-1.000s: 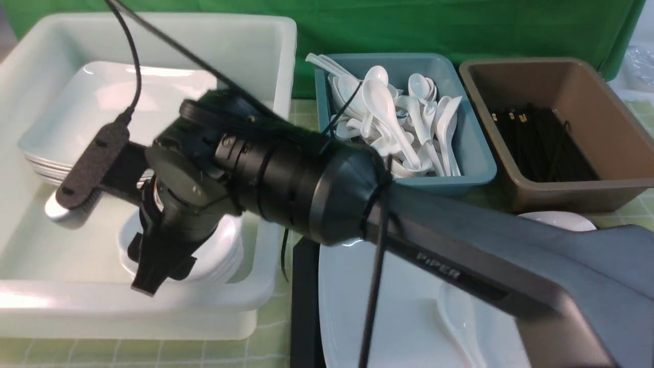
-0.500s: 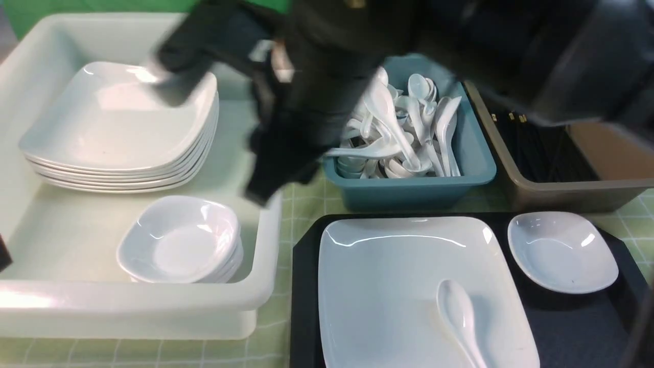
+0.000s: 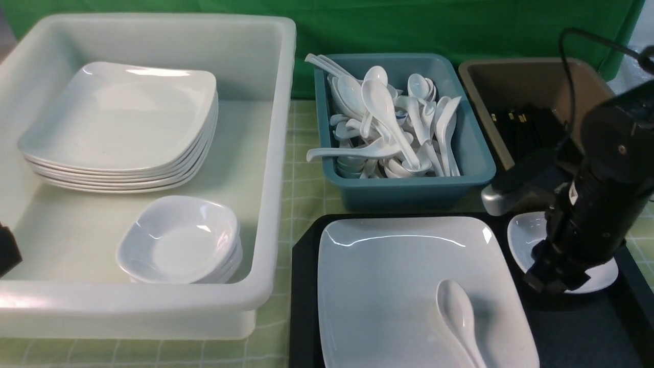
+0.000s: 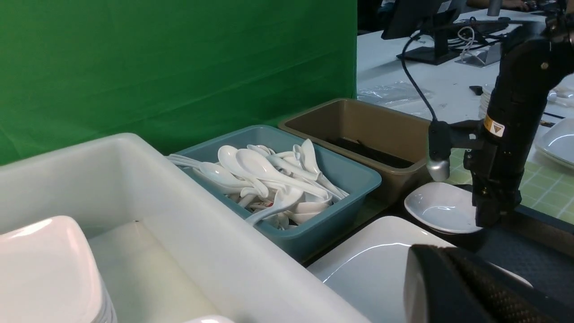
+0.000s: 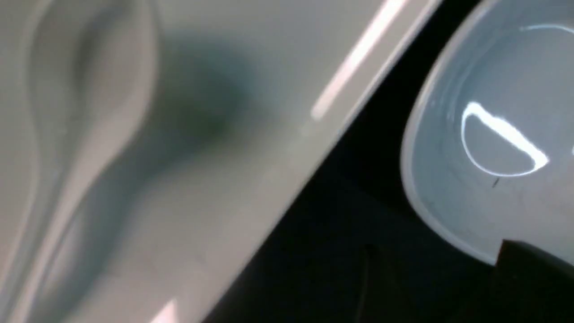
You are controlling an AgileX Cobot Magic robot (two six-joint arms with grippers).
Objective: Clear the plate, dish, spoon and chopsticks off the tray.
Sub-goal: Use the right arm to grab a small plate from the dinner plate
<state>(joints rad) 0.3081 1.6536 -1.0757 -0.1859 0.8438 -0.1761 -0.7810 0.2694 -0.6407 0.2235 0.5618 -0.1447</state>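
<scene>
A lab staged for dish sorting: green cloth backdrop point(image 3: 409, 25) across the top, monitor stand point(image 4: 431, 50) and cables point(image 4: 471, 33) on a white bench point(image 4: 385, 60) upper right.

One tray point(image 3: 577, 327), three tubs point(image 3: 276, 153), perhaps seven plates point(image 3: 398, 286) and five dishes point(image 3: 179, 240), spoons point(image 3: 383, 117) past counting.

plate point(image 3: 398, 286): white, flat on tray point(image 3: 572, 332) | spoon point(image 3: 460, 322): lying on plate | dish point(image 3: 522, 236): beside plate

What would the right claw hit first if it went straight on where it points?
Probably the near edge of the small dish on the black tray: the right gripper points down over it, though depth is hard to judge.
</scene>
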